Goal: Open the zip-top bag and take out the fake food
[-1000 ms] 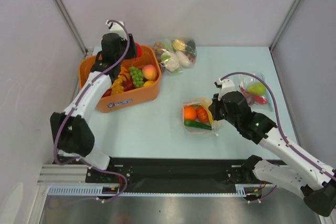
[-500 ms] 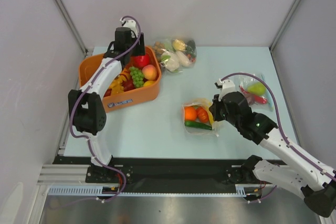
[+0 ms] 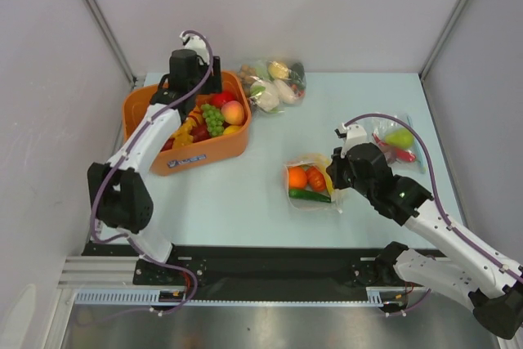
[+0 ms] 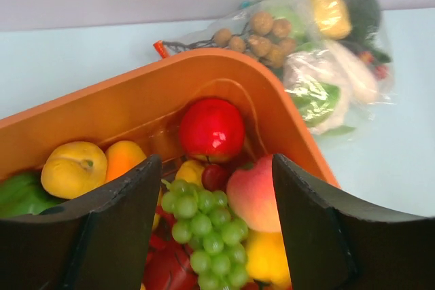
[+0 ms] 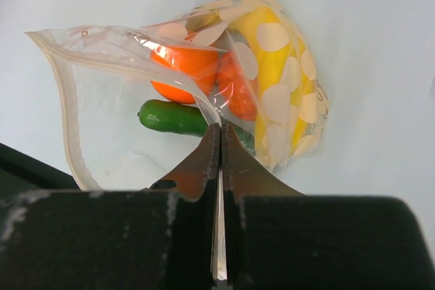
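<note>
A clear zip-top bag [image 3: 311, 181] lies mid-table with its mouth open. It holds an orange [image 5: 183, 66], a green cucumber [image 5: 170, 117] and a yellow banana [image 5: 272, 79]. My right gripper [image 3: 333, 176] is shut on the bag's thin film [image 5: 221, 130] at its right side. My left gripper [image 3: 214, 86] is open and empty above the back of the orange basket [image 3: 204, 153]. In the left wrist view [image 4: 216, 188] it hangs over a red apple [image 4: 211, 129], green grapes [image 4: 204, 229] and a peach [image 4: 255, 193].
A second filled bag [image 3: 274, 83] lies at the back, right of the basket. A third bag [image 3: 396, 140] lies at the right, behind my right arm. Walls close in the table on the left, back and right.
The red apple seen at my left gripper's tip a second ago now lies in the basket's back corner. The left wrist swung right, then back a little. The right arm has not moved.
</note>
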Controlling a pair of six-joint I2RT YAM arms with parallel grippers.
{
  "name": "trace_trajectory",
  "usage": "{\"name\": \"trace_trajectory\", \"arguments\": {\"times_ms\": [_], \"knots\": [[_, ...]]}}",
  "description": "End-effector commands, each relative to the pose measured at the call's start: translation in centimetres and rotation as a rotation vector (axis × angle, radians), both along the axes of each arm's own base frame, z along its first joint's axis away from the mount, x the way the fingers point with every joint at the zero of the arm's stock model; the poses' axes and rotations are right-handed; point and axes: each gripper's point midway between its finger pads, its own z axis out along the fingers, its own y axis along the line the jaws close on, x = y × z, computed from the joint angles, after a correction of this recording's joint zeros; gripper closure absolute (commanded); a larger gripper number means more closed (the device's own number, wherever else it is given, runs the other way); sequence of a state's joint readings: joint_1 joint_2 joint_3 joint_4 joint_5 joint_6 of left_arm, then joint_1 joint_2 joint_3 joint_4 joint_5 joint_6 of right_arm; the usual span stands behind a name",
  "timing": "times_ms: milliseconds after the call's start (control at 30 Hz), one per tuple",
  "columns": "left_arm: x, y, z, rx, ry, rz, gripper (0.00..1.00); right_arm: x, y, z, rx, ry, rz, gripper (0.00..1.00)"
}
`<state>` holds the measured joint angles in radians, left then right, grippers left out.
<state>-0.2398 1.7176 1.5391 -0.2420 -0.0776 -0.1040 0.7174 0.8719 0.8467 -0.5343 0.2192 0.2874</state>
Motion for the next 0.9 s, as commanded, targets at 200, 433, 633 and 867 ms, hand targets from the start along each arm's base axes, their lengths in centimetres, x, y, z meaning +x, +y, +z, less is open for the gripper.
{"name": "trace_trajectory", "arguments": {"times_ms": [200, 433, 633, 867], "knots": [[-9.2, -7.3, 11.0, -0.005, -0.297, -0.183, 0.31, 0.6, 0.6, 1.8, 0.043, -0.034, 0.003, 1.0], [-15.6, -14.7, 9.8, -0.016, -0.281, -0.428, 0.32, 0.6, 1.1, 1.4, 0.056, -0.018, 0.012, 1.0], [-21.2, -20.1, 8.1, 0.051, -0.275, -0.717, 0.33, 0.7, 1.2, 1.3, 0.057, -0.017, 0.011, 1.0], [-28.2, -24.5, 5.6, -0.042, -0.209, -1.132, 0.34, 0.8, 1.0, 1.3, 0.054, -0.019, 0.001, 1.0]]}}
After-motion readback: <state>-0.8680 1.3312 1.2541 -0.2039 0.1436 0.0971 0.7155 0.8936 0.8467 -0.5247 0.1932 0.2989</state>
